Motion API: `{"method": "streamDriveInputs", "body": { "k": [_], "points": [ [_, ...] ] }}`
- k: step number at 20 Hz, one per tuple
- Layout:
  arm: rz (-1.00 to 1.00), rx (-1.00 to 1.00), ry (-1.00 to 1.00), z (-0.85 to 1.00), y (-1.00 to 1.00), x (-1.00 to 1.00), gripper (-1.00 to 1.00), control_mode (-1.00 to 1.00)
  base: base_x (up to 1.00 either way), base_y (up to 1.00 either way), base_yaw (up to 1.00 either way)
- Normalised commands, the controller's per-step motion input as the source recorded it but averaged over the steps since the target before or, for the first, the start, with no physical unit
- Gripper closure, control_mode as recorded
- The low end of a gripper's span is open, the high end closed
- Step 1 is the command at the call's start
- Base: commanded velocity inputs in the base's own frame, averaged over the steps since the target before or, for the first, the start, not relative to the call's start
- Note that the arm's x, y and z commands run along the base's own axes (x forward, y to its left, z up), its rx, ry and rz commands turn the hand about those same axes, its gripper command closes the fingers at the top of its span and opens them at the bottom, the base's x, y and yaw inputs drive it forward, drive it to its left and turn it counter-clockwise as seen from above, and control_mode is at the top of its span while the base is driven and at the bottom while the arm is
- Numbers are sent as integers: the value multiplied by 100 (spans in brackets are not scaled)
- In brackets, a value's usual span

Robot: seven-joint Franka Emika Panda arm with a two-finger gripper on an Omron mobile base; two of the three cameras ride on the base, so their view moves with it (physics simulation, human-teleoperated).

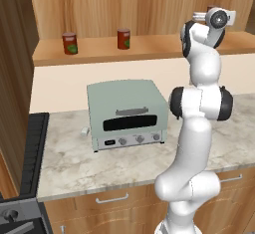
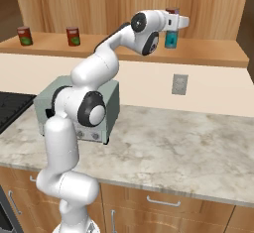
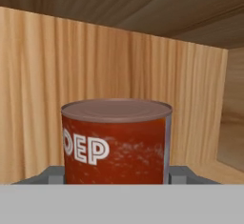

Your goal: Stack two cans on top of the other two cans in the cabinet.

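Held close between the tool's [image 3: 116, 182] jaws, a red can [image 3: 116, 142] sits above the teal can [image 2: 171, 39] on the cabinet [image 2: 208, 53] shelf; lower it squarely, release only when seated.

On the open shelf of the light-brown wood-grain wall cabinet [image 1: 149, 46] stand 2 small red cylindrical tins, upright and well apart: the left red tin with a green label patch [image 1: 69, 43] and another red tin [image 1: 123, 39] further right. Below, a pale green toaster oven with 3 knobs [image 1: 127, 113] sits on the mottled beige stone counter [image 1: 69, 163]. The white arm with dark joints [image 1: 199, 108] rises at right, its hand reaching shelf height at the cabinet's right end.
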Motion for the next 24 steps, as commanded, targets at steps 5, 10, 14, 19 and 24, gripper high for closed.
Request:
{"method": "streamDriveInputs", "body": {
  "k": [5, 10, 14, 19, 24],
  "points": [
    [0, 0, 5, -8, -4, 24, 100, -100, 0, 0, 0],
    [0, 0, 2, -2, -5, 1, 100, -100, 0, 0, 0],
    [0, 0, 0, -15, 0, -13, 100, -100, 0, 0, 0],
    [0, 0, 0, -22, 2, -8, 100, -100, 0, 0, 0],
    [0, 0, -1, -25, 3, 6, 100, -100, 0, 0, 0]
  ]
}}
